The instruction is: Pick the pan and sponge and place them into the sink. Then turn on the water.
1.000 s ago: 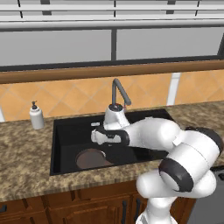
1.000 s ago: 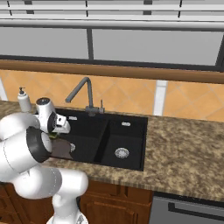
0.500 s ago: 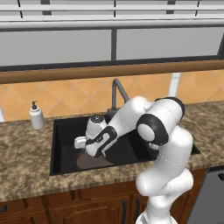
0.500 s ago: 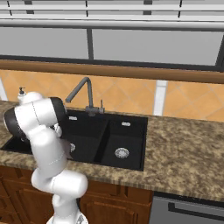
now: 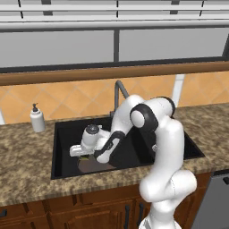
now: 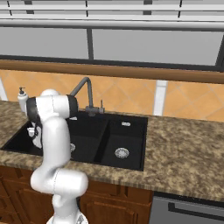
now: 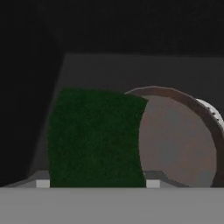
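Note:
My gripper (image 5: 77,153) reaches low into the large left bowl of the black sink (image 5: 67,134) and is shut on the green sponge (image 5: 83,156). In the hand view the sponge (image 7: 96,135) fills the gap between the fingers of the gripper (image 7: 97,182). Just beyond and partly behind it, the round brown-grey pan (image 7: 177,142) lies flat on the basin floor. From the left base view the pan (image 5: 91,166) sits right under the hand; its handle is hidden. No water runs from the grey faucet (image 5: 119,91).
A white soap dispenser (image 5: 37,119) stands on the granite counter left of the sink. The smaller right bowl holds a silver drain (image 6: 121,152). The faucet (image 6: 85,89) rises behind the divider. My arm arches over the sink's front rim.
The arm has swung left and down into the large bowl, carrying the sponge with it, and the hand now hangs just above the pan. The grip has not changed.

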